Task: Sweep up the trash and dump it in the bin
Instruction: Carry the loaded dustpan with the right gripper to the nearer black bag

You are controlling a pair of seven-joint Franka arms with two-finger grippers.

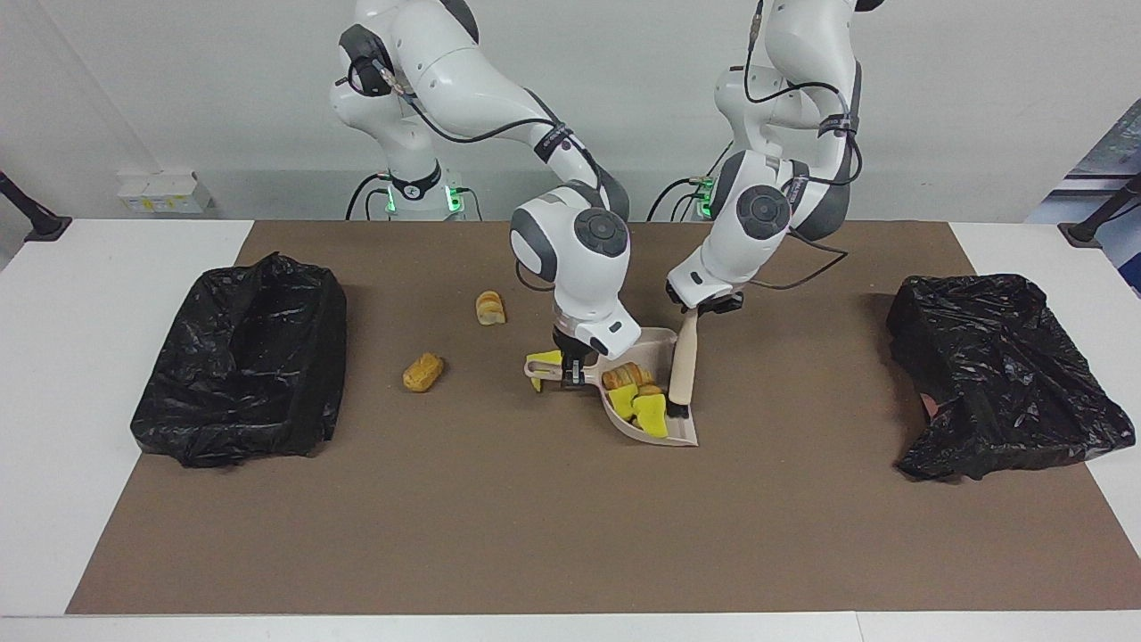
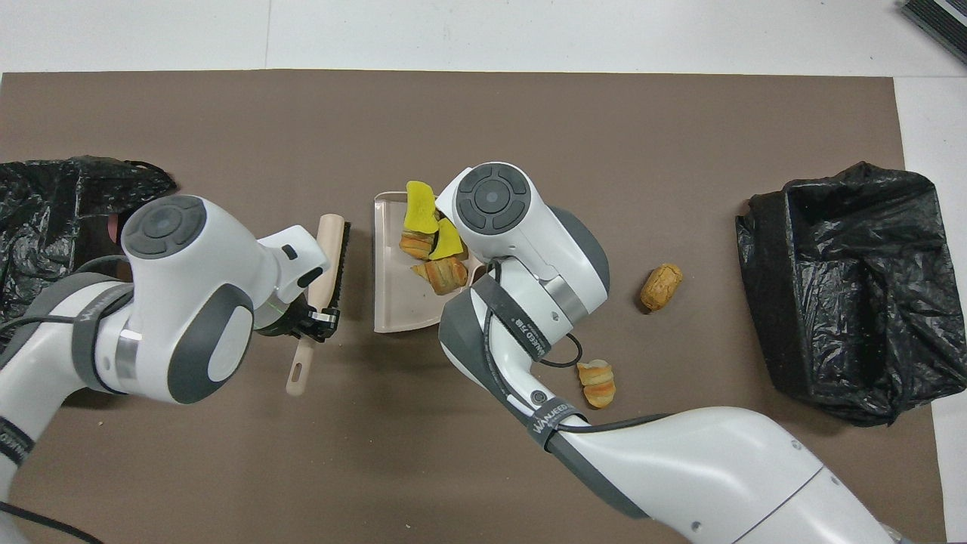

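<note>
The beige dustpan (image 1: 664, 346) (image 2: 393, 302) lies mid-mat, and my right gripper (image 1: 570, 370) is shut on its handle; in the overhead view the arm hides that grip. Trash is heaped in the pan: yellow sponge chunks (image 1: 651, 413) (image 2: 419, 208) and bread pieces (image 1: 626, 374) (image 2: 442, 273). My left gripper (image 1: 704, 308) (image 2: 311, 321) is shut on the beige brush (image 1: 683, 366) (image 2: 330, 257), whose bristles stand at the pan's open mouth. Another yellow sponge (image 1: 542, 361) sits by the pan's handle. Two bread pieces (image 1: 489, 308) (image 1: 422, 372) (image 2: 597, 381) (image 2: 661, 285) lie loose toward the right arm's end.
A black-bagged bin (image 1: 241, 357) (image 2: 846, 287) stands at the right arm's end of the brown mat. A second black bag (image 1: 998, 374) (image 2: 45, 204) stands at the left arm's end. Bare mat stretches along the table's edge farthest from the robots.
</note>
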